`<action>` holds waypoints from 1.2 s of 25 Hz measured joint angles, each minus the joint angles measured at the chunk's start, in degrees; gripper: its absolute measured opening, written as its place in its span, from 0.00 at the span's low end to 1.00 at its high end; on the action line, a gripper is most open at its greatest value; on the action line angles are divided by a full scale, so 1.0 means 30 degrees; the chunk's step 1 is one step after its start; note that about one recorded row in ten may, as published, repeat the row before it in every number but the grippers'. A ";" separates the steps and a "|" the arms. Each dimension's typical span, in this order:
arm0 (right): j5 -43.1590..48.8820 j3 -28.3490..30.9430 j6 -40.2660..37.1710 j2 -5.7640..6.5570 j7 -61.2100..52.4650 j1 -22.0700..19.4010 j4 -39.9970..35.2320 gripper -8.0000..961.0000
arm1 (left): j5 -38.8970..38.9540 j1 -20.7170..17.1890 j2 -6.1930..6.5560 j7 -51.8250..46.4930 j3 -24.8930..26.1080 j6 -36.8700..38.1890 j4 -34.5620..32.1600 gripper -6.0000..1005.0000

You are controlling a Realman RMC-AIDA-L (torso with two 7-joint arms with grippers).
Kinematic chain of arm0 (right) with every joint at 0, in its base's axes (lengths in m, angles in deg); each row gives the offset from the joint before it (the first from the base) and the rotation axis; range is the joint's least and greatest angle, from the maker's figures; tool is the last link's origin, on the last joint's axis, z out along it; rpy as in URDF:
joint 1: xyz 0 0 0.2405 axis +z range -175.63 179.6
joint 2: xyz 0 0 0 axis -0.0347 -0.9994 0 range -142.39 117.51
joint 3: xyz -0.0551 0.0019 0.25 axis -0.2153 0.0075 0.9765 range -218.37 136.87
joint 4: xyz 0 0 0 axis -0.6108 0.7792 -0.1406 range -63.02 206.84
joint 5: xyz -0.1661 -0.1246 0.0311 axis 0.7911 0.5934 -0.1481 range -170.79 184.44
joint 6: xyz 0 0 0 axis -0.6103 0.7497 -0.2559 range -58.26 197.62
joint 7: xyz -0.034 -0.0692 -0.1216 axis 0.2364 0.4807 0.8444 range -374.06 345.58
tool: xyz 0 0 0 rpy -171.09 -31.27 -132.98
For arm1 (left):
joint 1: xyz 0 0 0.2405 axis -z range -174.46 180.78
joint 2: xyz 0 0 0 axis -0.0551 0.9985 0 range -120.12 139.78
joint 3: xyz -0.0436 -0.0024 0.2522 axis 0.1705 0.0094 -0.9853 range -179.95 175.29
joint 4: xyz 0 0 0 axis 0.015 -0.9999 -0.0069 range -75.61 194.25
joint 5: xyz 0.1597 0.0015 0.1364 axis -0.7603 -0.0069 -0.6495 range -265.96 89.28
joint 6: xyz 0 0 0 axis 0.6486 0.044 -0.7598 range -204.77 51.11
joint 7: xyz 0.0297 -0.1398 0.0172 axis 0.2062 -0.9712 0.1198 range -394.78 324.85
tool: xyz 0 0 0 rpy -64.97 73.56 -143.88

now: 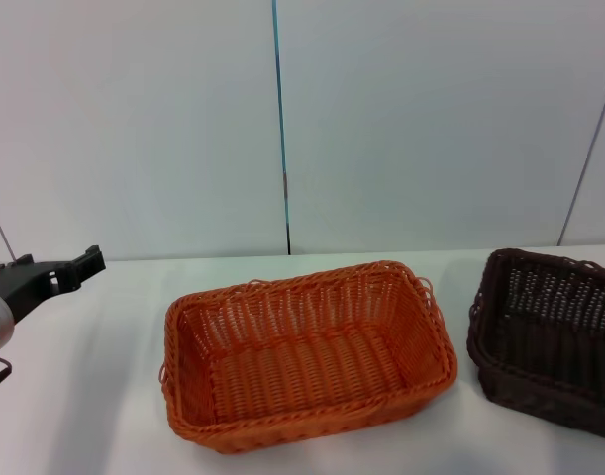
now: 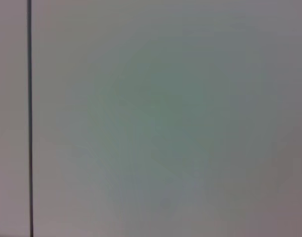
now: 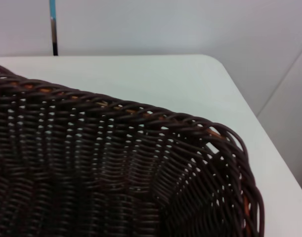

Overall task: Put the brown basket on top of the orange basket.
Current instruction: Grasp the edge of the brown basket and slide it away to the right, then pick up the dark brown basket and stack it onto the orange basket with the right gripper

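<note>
Sitting half cut off beside the orange basket, the brown basket; left claw spread, right claw unseen.

White table is filling the foreground, its rounded corner showing in the right wrist view. Pale grey panelled wall is standing behind it, a dark vertical seam running down it. Even, soft light is falling throughout.
</note>
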 joint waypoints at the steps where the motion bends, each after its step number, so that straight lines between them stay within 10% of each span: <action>1: -0.0266 0.0308 -0.0386 -0.0001 0.0438 -0.0007 0.0235 0.27 | 0.0000 0.0001 0.0005 0.0000 0.0001 -0.0025 0.0001 0.93; 30: -0.1719 0.5315 -0.5311 0.0067 0.7092 0.1563 0.1200 0.26 | -0.0978 -0.0066 -0.0027 -0.0081 0.0253 -0.0971 -0.0181 0.93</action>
